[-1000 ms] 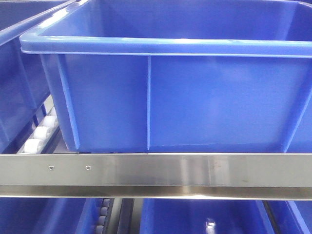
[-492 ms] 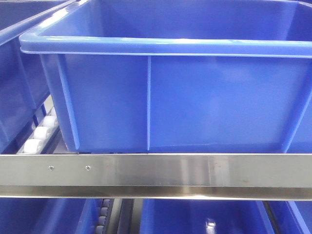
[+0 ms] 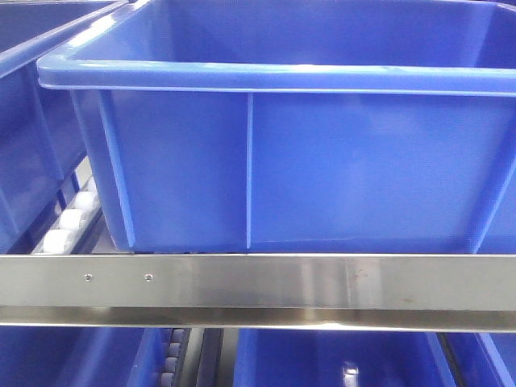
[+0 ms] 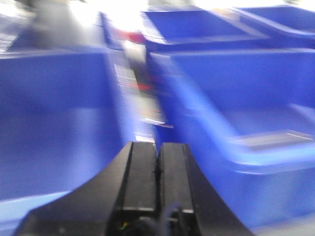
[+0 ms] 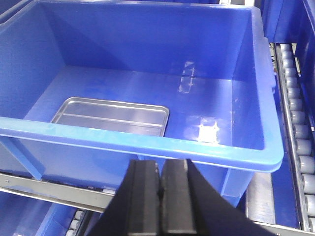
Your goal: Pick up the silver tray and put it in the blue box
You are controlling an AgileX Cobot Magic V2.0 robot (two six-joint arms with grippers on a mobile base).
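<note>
Silver tray [image 5: 112, 116] lies ahead-left of your right tool [image 5: 160, 196] — pads together, empty — long axis crosswise, already inside blue box [image 5: 266, 118].

We see the box [image 5: 147, 142] sitting on a rack, its near wall just behind the front rail [image 3: 258, 278]. The tray [image 5: 112, 117] lies flat inside on the box floor, in the near left part, close to the near wall and apart from the right wall. A roller track [image 5: 295, 123] runs along the box's right side; more rollers [image 3: 68, 222] sit to its left in the front view. Another bin [image 3: 24, 145] stands left of the box, and more bins [image 3: 339, 359] sit below the rail.
</note>
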